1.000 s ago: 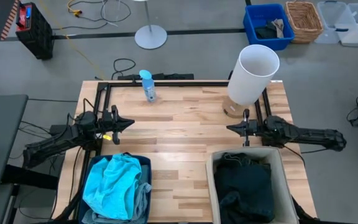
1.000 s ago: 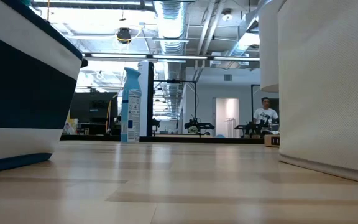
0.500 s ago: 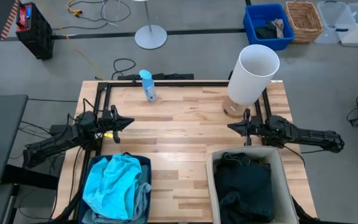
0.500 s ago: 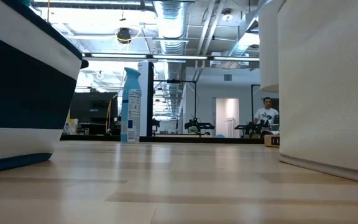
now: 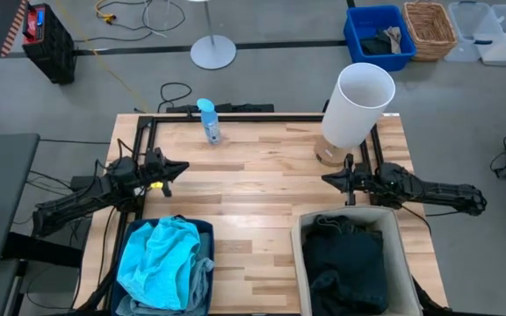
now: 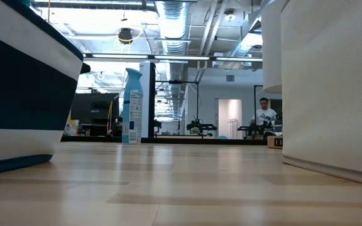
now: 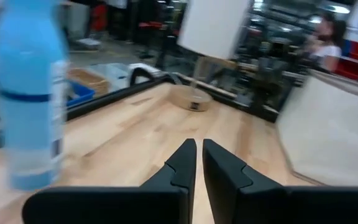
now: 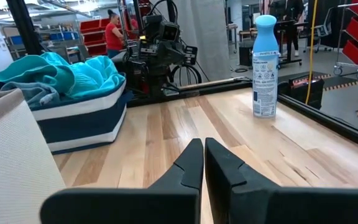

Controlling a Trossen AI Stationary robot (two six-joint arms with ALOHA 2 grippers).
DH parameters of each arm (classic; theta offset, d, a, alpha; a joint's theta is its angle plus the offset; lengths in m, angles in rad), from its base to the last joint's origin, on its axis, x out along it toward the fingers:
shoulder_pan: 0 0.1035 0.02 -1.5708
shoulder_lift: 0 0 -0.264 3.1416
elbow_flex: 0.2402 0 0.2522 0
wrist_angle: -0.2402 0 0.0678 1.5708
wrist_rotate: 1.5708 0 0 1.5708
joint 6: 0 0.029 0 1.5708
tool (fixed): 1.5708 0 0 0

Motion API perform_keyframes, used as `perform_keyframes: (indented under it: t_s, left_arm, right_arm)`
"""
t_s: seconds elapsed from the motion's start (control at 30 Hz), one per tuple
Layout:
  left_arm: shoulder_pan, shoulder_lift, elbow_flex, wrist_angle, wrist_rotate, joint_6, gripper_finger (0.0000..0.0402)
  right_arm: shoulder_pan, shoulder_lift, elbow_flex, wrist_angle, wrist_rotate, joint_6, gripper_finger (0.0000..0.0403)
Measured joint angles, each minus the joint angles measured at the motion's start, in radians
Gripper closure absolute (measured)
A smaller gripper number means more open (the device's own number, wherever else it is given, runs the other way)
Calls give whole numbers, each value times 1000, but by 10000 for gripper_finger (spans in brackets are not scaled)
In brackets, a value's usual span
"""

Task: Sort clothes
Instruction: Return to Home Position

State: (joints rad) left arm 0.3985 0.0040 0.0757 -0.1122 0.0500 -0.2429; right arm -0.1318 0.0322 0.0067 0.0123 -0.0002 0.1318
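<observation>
A bright turquoise garment (image 5: 158, 259) lies on a pale dusty blue one (image 5: 202, 274) in the navy-and-white bin (image 5: 126, 239) at the table's near left; both show in the right wrist view (image 8: 67, 74). Dark garments (image 5: 348, 256) fill the beige bin (image 5: 299, 237) at the near right. My left gripper (image 5: 183, 168) is shut and empty above the table's left side, its fingers (image 7: 199, 163) together. My right gripper (image 5: 325, 180) is shut and empty above the right side, just beyond the beige bin, also in its wrist view (image 8: 202, 160).
A blue spray bottle (image 5: 207, 121) stands at the table's far edge. A tall white cylinder (image 5: 357, 104) stands at the far right corner. A bright blue crate (image 5: 378, 35) and a wicker basket (image 5: 429, 26) sit on the floor beyond. People stand in the room behind.
My left gripper has turned about its own axis in place, so its fingers show differently from above. Nothing else has moved.
</observation>
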Motion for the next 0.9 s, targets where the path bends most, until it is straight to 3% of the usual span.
perform_keyframes:
  t_s: [0.17, 0.3, 0.9]
  left_arm:
    - [0, 4, 1, -47, -70, -8, 374]
    - [0, 9, 1, -45, -75, 81, 376]
    - [0, 9, -1, -46, -81, 63, 376]
  right_arm:
    - [0, 0, 0, -1, 0, 0, 371]
    - [0, 0, 0, -1, 0, 0, 372]
    - [0, 0, 0, -1, 0, 0, 371]
